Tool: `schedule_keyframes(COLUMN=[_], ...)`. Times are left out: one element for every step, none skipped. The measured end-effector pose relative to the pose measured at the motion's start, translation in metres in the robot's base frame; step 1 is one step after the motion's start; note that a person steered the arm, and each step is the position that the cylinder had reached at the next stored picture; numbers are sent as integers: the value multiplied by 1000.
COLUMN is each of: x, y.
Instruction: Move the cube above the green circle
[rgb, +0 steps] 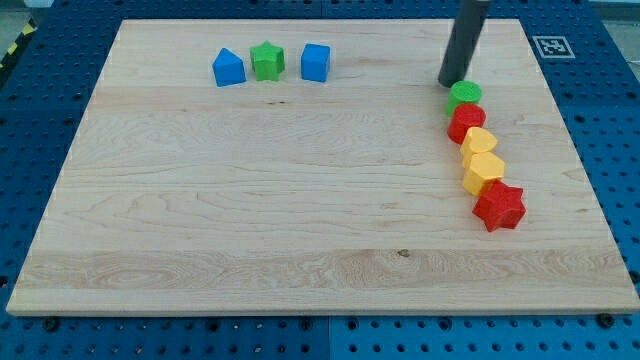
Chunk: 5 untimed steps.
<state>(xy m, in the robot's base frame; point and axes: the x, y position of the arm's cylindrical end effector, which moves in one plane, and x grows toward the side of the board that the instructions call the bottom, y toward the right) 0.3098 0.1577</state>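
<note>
A blue cube (315, 62) sits near the view's top, left of centre. A green circle (465, 95) lies at the view's upper right, at the head of a line of blocks. My tip (453, 82) rests on the board just up and left of the green circle, almost touching it, and far to the right of the blue cube.
A green star (267, 60) and a blue triangle block (229, 68) sit left of the cube. Below the green circle run a red circle (466, 122), two yellow blocks (479, 142) (484, 170) and a red star (499, 206). The wooden board (250, 220) lies on a blue pegboard.
</note>
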Motion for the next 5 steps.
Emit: schedule_keyframes(x=[-35,-57,-62,-62,-58], y=[-53,-122,-195,-221,-221])
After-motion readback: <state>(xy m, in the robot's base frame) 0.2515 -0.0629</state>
